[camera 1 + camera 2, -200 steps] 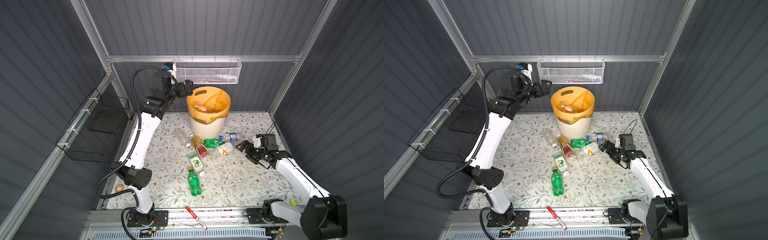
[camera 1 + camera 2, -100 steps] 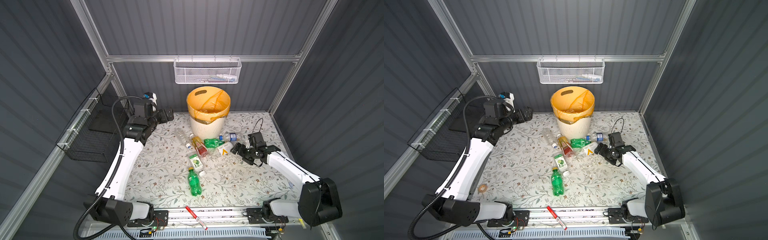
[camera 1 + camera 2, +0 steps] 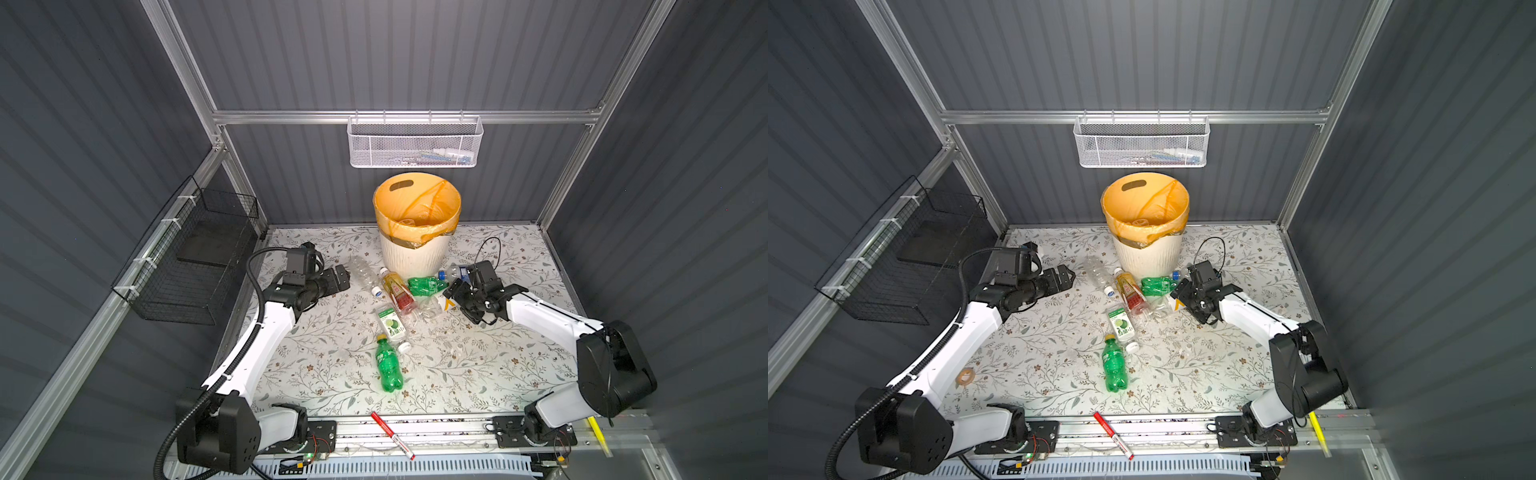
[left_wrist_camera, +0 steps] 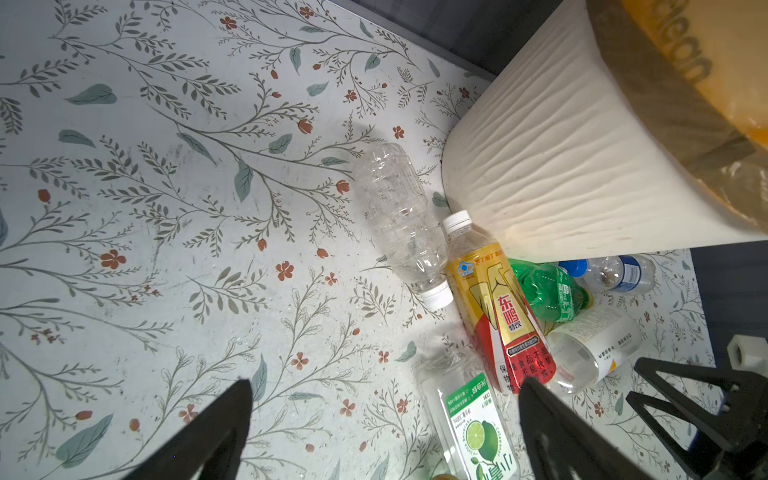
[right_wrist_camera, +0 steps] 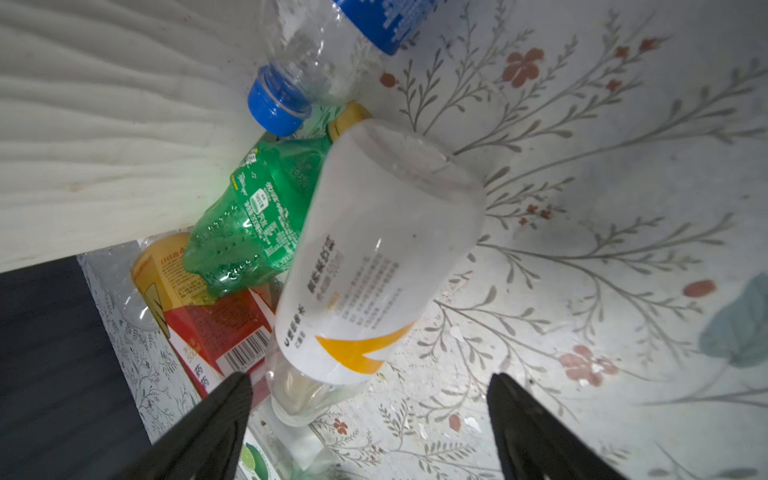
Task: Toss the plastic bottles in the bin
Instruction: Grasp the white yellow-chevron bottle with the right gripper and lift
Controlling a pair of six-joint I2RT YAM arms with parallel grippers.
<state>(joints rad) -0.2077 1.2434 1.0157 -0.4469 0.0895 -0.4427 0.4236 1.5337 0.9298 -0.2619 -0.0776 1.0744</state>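
Observation:
The cream ribbed bin (image 3: 415, 253) with its orange liner stands at the back middle. Several plastic bottles lie in front of it: a clear one (image 3: 363, 270), an orange-and-red one (image 3: 397, 291), a crushed green one (image 3: 426, 286), a blue-capped one (image 3: 451, 272), a white-labelled one (image 5: 374, 249), a lime-labelled one (image 3: 390, 326) and a green one (image 3: 387, 368). My right gripper (image 5: 369, 376) is open, with the white-labelled bottle's neck end between its fingers. My left gripper (image 4: 384, 382) is open and empty, low over the table left of the clear bottle (image 4: 399, 220).
A white mesh basket (image 3: 415, 143) hangs on the back wall above the bin. A black wire basket (image 3: 195, 257) hangs on the left wall. A red marker pen (image 3: 392, 430) lies on the front rail and a tape ring (image 3: 966, 377) under the left arm.
My left arm has dropped from above the bin to low over the table, left of the bottles. My right gripper has slid in around the white-labelled bottle, its jaws slightly narrower.

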